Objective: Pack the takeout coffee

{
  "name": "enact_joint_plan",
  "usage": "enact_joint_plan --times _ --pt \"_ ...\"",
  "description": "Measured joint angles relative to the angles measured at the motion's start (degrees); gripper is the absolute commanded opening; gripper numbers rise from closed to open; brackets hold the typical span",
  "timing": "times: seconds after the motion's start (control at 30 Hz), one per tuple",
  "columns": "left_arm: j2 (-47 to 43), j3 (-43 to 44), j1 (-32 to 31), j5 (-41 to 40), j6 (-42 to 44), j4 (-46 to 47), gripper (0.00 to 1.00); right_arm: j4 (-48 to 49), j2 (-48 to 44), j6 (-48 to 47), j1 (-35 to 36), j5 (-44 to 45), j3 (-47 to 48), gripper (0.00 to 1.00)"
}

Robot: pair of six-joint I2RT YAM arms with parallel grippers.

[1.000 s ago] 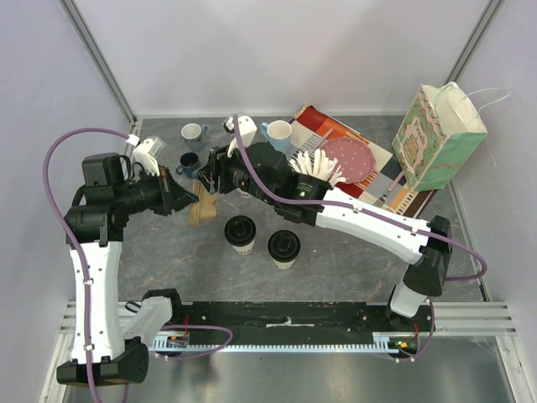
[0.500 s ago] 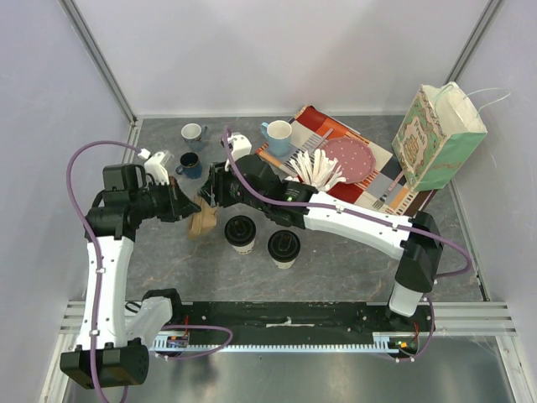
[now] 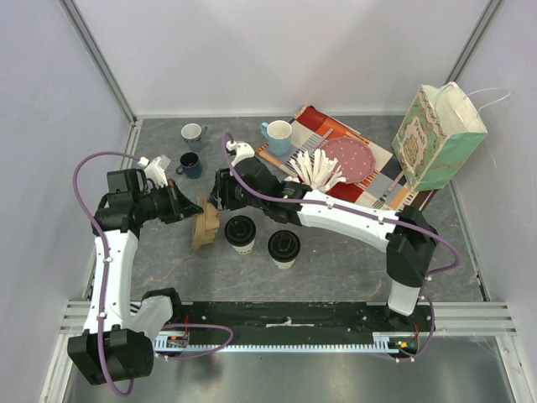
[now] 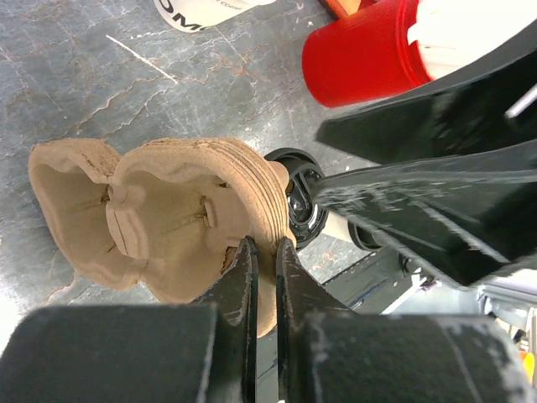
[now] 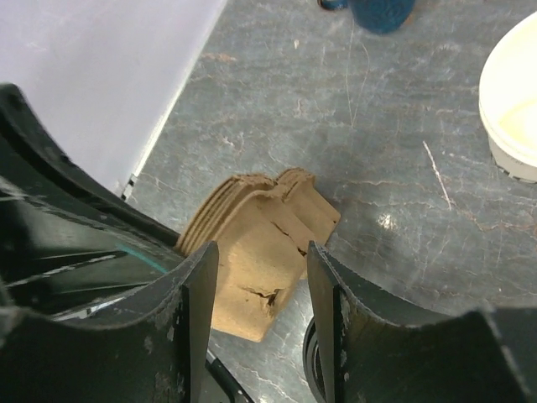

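Two takeout coffee cups with black lids point(image 3: 240, 232) point(image 3: 284, 248) stand side by side in the middle of the table. Left of them a brown moulded cardboard cup carrier point(image 3: 204, 225) is held on edge, and my left gripper point(image 3: 194, 213) is shut on its rim. In the left wrist view the jaws point(image 4: 264, 252) pinch the carrier point(image 4: 168, 210), with one black lid point(image 4: 300, 206) just behind it. My right gripper point(image 3: 220, 197) hangs over the carrier's far side. It is open point(image 5: 260, 269), its fingers just short of the carrier point(image 5: 256, 243).
Three ceramic mugs point(image 3: 193, 133) point(image 3: 190, 164) point(image 3: 278, 134) stand at the back. A holder of white cutlery point(image 3: 317, 170), a pink plate point(image 3: 346, 158) on patterned mats and a green gift bag point(image 3: 440, 138) fill the back right. The left wall is close.
My left gripper has carried the cup carrier a little nearer and toward the cups. The right gripper has followed over it and stays open.
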Motion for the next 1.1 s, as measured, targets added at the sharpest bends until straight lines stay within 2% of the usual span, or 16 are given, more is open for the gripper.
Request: enact_joint_plan --times 0.07,0.2,0.43,0.47,0.5,0.6,0.67,0.8,0.87,0.97,1.0,1.1 --pt "0.2 -0.5 0.7 1.2 -0.7 1.0 0.02 0.1 1.5 0.3 -0.1 -1.1 0.0 0.54" --pt "0.4 -1.1 1.6 2.1 -1.4 2.0 0.14 0.5 3.8 0.8 -0.1 -2.6 0.0 0.53" --pt "0.5 -1.5 2.2 2.8 -2.2 2.5 0.22 1.0 3.8 1.0 -0.2 -3.3 0.0 0.51" --pt "0.5 -1.5 2.2 2.8 -2.2 2.4 0.24 1.0 3.8 1.0 -0.2 -3.3 0.0 0.51" --pt "0.5 -1.5 2.3 2.8 -2.2 2.4 0.32 1.0 3.8 1.0 -0.2 -3.3 0.0 0.51" --pt "0.5 -1.5 2.4 2.8 -2.3 2.0 0.37 1.0 3.8 1.0 -0.2 -3.4 0.0 0.51" --pt "0.5 -1.4 2.4 2.9 -2.4 1.4 0.37 1.0 3.8 1.1 -0.2 -3.5 0.0 0.50" --pt "0.5 -1.4 2.4 2.8 -2.4 0.6 0.14 1.0 3.8 1.2 -0.2 -3.7 0.0 0.49" --pt "0.5 -1.4 2.4 2.9 -2.8 0.5 0.11 1.0 3.8 1.2 -0.2 -3.7 0.0 0.49" --pt "0.5 -1.4 2.5 3.1 -3.0 0.5 0.20 1.0 3.8 1.2 -0.2 -3.7 0.0 0.49" --pt "0.5 -1.4 2.5 3.2 -3.1 0.5 0.27 1.0 3.8 1.2 -0.2 -3.7 0.0 0.49" --pt "0.5 -1.4 2.5 3.2 -3.1 0.3 0.35 1.1 3.8 1.2 -0.2 -3.7 0.0 0.48"
